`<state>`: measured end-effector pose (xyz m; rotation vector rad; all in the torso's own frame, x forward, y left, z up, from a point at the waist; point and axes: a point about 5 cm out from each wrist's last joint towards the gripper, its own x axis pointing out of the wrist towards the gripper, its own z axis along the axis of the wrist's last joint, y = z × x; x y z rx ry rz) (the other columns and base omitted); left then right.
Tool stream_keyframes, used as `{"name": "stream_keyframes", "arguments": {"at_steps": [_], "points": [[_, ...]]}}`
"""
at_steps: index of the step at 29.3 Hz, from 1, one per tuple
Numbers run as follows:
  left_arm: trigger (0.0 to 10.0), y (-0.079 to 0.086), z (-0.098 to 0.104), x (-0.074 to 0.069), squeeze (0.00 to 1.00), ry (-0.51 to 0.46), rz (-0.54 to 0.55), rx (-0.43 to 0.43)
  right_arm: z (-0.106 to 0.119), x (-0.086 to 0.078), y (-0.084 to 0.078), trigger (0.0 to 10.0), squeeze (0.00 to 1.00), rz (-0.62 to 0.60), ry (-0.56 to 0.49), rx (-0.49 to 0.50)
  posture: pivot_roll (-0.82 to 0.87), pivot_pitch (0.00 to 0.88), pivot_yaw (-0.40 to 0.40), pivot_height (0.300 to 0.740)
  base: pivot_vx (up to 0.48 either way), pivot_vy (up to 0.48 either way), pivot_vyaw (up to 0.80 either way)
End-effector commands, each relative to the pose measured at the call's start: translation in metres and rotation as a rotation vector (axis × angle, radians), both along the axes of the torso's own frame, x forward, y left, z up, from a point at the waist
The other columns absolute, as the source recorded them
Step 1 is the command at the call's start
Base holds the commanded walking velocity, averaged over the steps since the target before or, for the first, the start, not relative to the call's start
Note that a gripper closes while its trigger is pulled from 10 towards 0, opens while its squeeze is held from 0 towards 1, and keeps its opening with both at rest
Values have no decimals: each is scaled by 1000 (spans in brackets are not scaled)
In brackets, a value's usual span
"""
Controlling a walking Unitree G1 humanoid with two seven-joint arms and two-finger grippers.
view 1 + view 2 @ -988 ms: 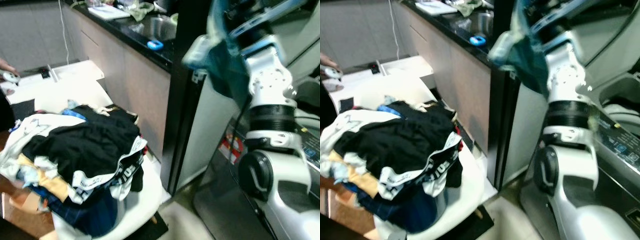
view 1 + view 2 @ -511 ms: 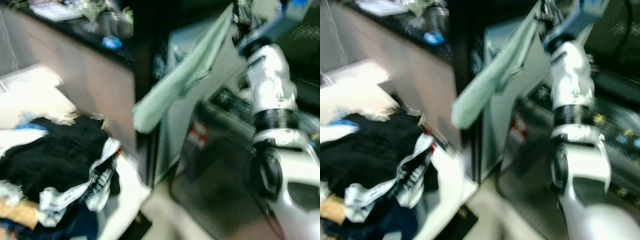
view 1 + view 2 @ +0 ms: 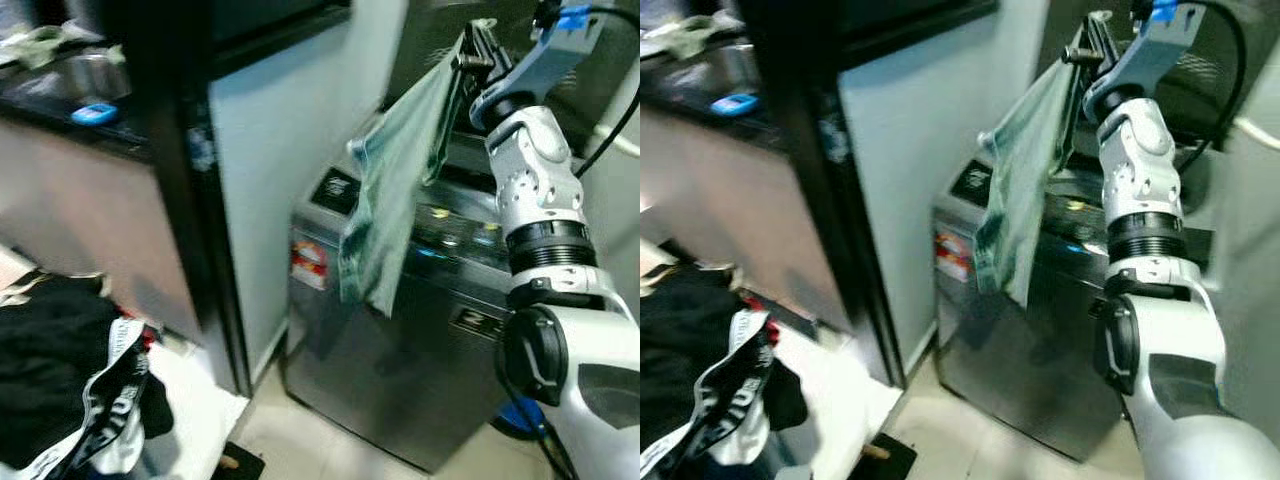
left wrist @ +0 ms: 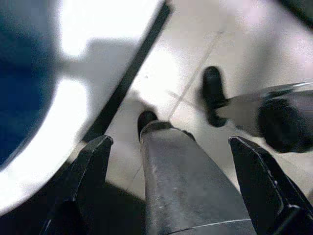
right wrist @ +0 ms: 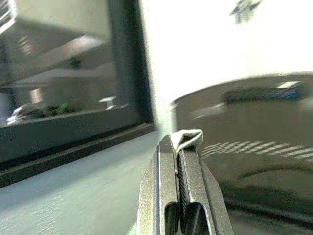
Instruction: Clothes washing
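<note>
Right wrist view: the jaws of the right gripper (image 5: 182, 147) stand pressed together on a thin fold of pale cloth that pokes out between their tips, so the hold is a pinch on one edge. Seen from the head, the right gripper (image 3: 470, 55) is raised high with that green garment (image 3: 395, 190) hanging freely below it, in front of and partly over the near top edge of the washing machine (image 3: 400, 340), its lower hem dangling below the control panel. The cloth drapes in loose folds and swings as a single sheet; it is judged light, soft and limp, with no stiffness to steer it, and likely to slip if the pinch loosens or to snag on the machine's rim. A grip on a bunched edge or corner, as here, suits it best. The machine's lid is open. The left gripper (image 4: 171, 176) hangs low with its jaws spread wide and nothing between them, pointing at the tiled floor (image 4: 195, 54) beside the robot's own leg and foot. Further left lies the laundry pile (image 3: 70, 380) of dark and white clothes in a blue basket (image 3: 200, 400), next to the dark kitchen worktop (image 3: 90, 95).
</note>
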<state>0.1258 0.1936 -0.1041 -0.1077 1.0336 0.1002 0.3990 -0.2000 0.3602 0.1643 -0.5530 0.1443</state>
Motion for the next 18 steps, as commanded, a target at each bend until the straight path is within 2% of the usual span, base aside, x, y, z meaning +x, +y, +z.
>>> {"name": "stream_keyframes", "arguments": {"at_steps": [1, 2, 4, 5, 7, 9, 14, 17, 18], "points": [[10000, 0, -2, -7, 0, 25, -7, -1, 6, -3, 3, 0, 0, 19, -44, 10, 7, 0, -42, 740, 0, 0, -800], [10000, 0, -2, -7, 0, 25, -7, -1, 6, -3, 3, 0, 0, 19, -44, 10, 7, 0, -42, 740, 0, 0, -800], [10000, 0, -2, -7, 0, 20, -5, -5, 14, -7, 10, 0, 0, 121, -96, 77, 7, 0, -42, 740, 0, 0, -800], [10000, 0, -2, -7, 0, 20, -5, -5, 14, -7, 10, 0, 0, 121, -96, 77, 7, 0, -42, 740, 0, 0, -800], [10000, -1, -2, -7, 0, 17, -3, -7, 23, -12, 19, 0, 0, 238, -146, 147, 7, 0, -42, 740, 0, 0, -800], [10000, 0, -2, -6, 0, 12, 1, -6, 28, -14, 24, 0, 0, 290, -176, 174, 7, 0, -42, 740, 0, 0, -800], [10000, 0, -1, -4, 0, -1, 0, -1, 32, -14, 37, 0, 0, 339, -183, 139, 4, 0, -53, 740, 0, 0, 0], [10000, 1, 1, 0, 0, -23, 5, -4, 29, -14, 54, 0, 0, 382, -179, 77, 8, 0, -60, 740, 0, 0, 0], [10000, 1, 1, 0, 0, -23, 5, -4, 29, -14, 54, 0, 0, 382, -179, 77, 8, 0, -60, 740, 0, 0, 0]]}}
